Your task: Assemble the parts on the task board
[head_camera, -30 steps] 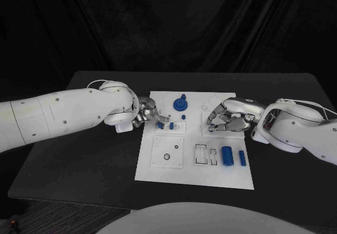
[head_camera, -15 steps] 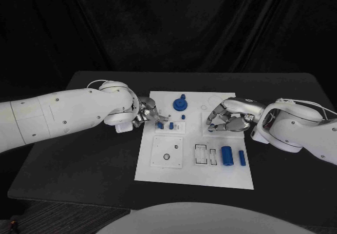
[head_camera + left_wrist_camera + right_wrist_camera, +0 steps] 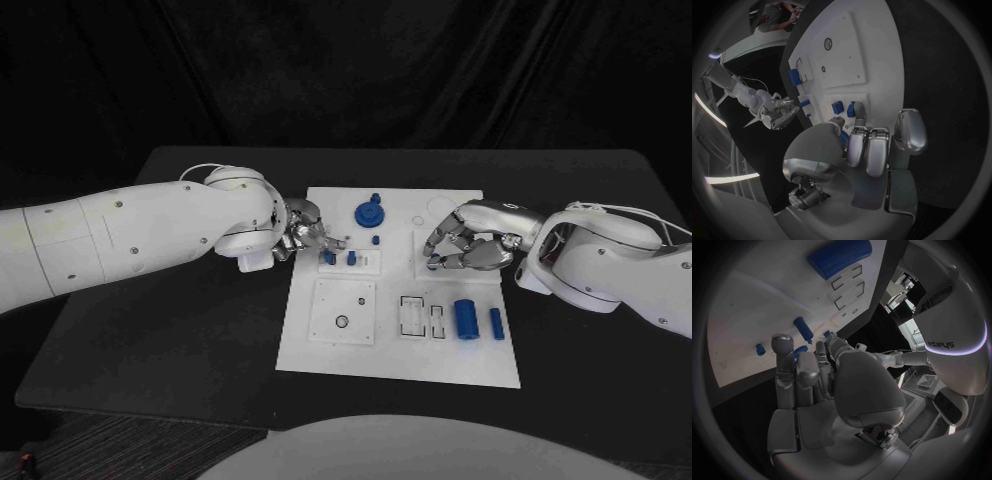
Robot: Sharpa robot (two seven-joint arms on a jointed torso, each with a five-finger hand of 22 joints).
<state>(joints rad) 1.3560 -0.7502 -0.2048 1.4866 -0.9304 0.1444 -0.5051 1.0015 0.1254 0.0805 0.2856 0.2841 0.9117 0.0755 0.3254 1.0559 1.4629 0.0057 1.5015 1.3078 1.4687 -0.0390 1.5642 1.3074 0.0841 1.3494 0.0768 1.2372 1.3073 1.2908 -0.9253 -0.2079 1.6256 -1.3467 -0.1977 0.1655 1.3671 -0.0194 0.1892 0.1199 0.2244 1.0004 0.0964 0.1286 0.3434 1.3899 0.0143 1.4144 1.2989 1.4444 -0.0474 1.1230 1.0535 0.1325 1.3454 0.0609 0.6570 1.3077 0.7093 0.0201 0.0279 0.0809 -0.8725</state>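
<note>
1. White board lies in the middle of my black table, and I judge the job only partly done.
2. At 12 o'clock on the board a round blue gear looks seated, with a tiny blue peg just below it. I cannot tell whether either is fully home.
3. Toward 9 o'clock two small blue blocks stand side by side near the board's left edge; the left wrist view shows them just ahead of my fingertips.
4. Down at 4 o'clock a fat blue cylinder and a thin blue pin lie loose on the plate. Just beside them, two rectangular slots sit bare, as does the square panel with its ring hole at 7 o'clock. I reckon those are what remains.
5. My left hand is at the board's left edge, fingers curled narrow and close together beside the small blocks. I cannot tell whether a fingertip touches or pinches one.
6. My right hand hovers over the board's right side at 2 o'clock, fingers bunched inward. I see a small blue piece at their tips, though the palm side is hidden.
</note>
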